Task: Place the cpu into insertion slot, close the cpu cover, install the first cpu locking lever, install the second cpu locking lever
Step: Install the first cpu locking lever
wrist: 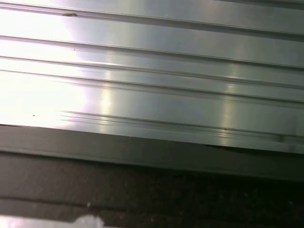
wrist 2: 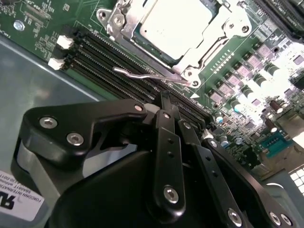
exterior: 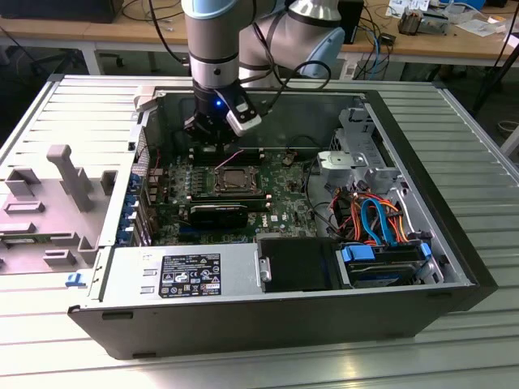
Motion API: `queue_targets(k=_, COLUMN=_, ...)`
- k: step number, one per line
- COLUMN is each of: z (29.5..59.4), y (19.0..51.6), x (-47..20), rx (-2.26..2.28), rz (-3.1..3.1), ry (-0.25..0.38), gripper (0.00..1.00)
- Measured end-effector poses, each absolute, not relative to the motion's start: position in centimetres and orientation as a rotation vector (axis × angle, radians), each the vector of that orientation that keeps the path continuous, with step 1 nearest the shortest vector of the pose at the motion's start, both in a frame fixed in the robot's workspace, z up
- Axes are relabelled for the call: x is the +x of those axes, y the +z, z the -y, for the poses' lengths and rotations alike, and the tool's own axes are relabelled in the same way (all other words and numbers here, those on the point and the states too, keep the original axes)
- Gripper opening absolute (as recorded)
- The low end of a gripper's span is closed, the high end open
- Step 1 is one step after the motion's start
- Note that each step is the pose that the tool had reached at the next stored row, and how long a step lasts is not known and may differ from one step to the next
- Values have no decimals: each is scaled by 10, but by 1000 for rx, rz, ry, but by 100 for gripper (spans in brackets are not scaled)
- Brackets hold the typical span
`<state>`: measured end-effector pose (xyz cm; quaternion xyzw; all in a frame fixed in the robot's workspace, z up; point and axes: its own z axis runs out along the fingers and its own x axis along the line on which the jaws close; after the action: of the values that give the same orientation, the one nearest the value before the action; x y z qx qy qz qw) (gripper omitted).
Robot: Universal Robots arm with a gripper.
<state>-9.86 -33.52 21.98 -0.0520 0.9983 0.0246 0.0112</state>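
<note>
cpu sits seated in the insertion slot on the green motherboard, mid-case in the exterior view. cpu cover lies down flat over it, silver frame around the chip's edges, chip top showing through the cut-out. One thin wire locking lever stands raised at an angle from the socket corner, its free end out over the memory slots; it is not latched.

gripper hangs just above the board on the far side of the socket, over the memory slots; fingers drawn together, closed, nothing between them, tips near the lever but contact unclear.

Open room: case wall close behind the gripper, black graphics card just in front of the socket, drive cage and cable bundle well off to the exterior view's right. Power supply along the near case edge. Computer case lies open on the ribbed metal worktop.
</note>
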Motion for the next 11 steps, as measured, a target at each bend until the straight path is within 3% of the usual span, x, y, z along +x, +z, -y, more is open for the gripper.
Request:
queue_targets(k=3, z=337, y=219, x=-99, rx=-148, rz=-3116, ry=47, gripper=11)
queue_targets(k=11, z=340, y=217, x=-98, rx=-145, rz=-3116, ry=43, gripper=11)
